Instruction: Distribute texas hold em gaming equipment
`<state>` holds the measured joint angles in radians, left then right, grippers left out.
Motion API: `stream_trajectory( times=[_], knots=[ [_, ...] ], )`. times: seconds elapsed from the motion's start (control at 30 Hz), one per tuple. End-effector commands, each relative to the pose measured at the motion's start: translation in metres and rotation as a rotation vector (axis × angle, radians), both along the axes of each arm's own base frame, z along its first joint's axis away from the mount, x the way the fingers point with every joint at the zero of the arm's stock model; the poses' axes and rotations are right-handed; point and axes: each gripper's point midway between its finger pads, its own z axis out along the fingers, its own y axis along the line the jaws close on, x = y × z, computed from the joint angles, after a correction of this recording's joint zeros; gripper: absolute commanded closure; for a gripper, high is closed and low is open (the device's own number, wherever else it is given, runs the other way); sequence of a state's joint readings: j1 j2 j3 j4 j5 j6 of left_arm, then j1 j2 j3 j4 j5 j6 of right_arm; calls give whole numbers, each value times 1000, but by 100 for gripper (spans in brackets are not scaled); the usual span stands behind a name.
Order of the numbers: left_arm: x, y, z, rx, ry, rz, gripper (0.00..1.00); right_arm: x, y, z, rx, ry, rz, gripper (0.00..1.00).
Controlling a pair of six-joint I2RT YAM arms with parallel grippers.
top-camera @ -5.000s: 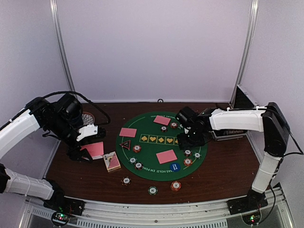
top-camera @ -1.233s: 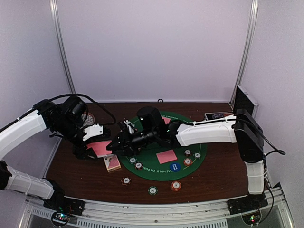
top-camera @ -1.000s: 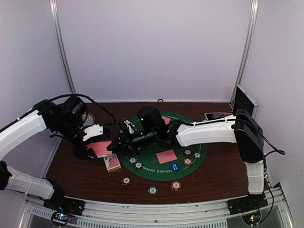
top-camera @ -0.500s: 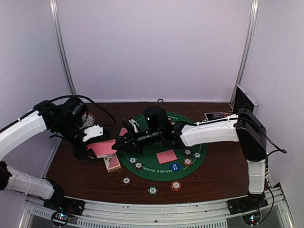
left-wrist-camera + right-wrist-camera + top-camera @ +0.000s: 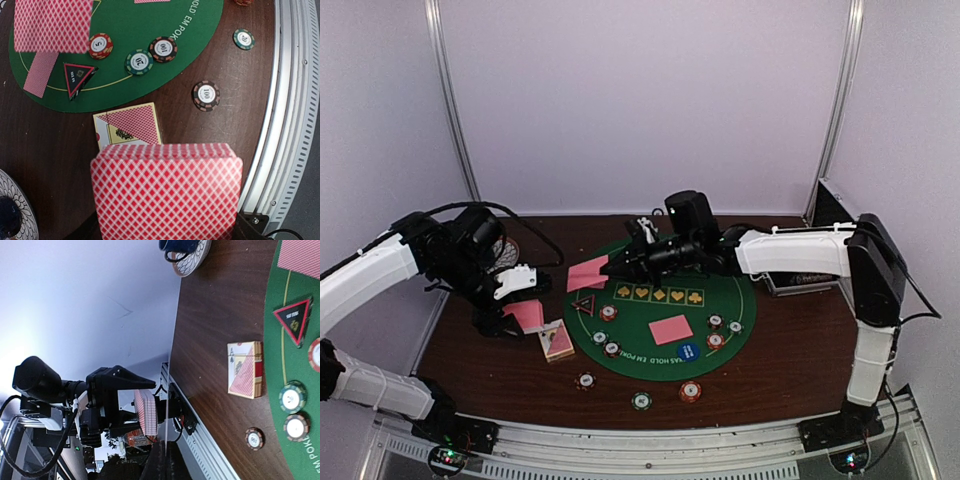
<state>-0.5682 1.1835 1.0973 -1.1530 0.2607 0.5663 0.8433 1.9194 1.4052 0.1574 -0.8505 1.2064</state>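
My left gripper (image 5: pixel 507 318) is shut on a deck of pink-backed playing cards (image 5: pixel 529 314), held over the wood left of the mat; the deck (image 5: pixel 166 192) fills the lower middle of the left wrist view and hides the fingers. My right gripper (image 5: pixel 612 268) is shut on a single pink card (image 5: pixel 586 272) above the mat's left part; the right wrist view shows this card (image 5: pixel 166 405) edge-on between the shut fingers. That held card (image 5: pixel 53 25) hangs blurred above another card (image 5: pixel 40 75) lying on the felt. A further card (image 5: pixel 671 329) lies mid-mat. Several poker chips (image 5: pixel 608 312) sit on the mat and on the wood (image 5: pixel 641 401).
The round green felt mat (image 5: pixel 650 362) covers the table's middle. A card box (image 5: pixel 556 341) lies just right of the left gripper. A triangular marker (image 5: pixel 583 304) sits on the mat. A patterned saucer (image 5: pixel 506 250) stands far left, a metal case (image 5: pixel 825 212) far right.
The right gripper has shut on one card at the deck and carried it away, up and to the right over the mat. The left gripper with the deck has stayed put.
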Motion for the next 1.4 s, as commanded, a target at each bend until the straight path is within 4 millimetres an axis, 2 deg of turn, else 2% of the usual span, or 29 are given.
stream_trajectory(
  times=[0.0, 0.2, 0.4, 0.5, 0.53, 0.67, 0.93, 1.1, 1.23, 1.37],
  knots=[
    [3, -1, 5, -19, -25, 10, 100, 31, -13, 1, -51, -58, -21, 100],
    [3, -2, 6, -24, -22, 7, 100, 85, -3, -32, -147, -80, -55, 100],
    [3, -2, 4, -24, -15, 8, 100, 138, 21, -73, -197, -86, -111, 100],
    [3, -3, 3, -24, -14, 6, 100, 157, 33, -92, -199, -76, -141, 100],
    [3, -3, 3, -25, -13, 5, 100, 163, 36, -104, -203, -66, -151, 100],
    [3, -7, 1, -39, 0, -2, 100, 184, 44, -121, -180, -53, -207, 100],
    [2, -9, 0, -44, 11, -10, 100, 208, 33, -151, -265, -97, -300, 100],
    [1, -8, 0, -47, 10, -10, 100, 207, 34, -168, -281, -70, -303, 99],
    [0, -8, 0, -48, 9, -12, 100, 200, 38, -166, -285, -78, -285, 90],
    [0, -8, -1, -47, 9, -11, 100, 194, 42, -159, -293, -95, -269, 73]
  ],
)
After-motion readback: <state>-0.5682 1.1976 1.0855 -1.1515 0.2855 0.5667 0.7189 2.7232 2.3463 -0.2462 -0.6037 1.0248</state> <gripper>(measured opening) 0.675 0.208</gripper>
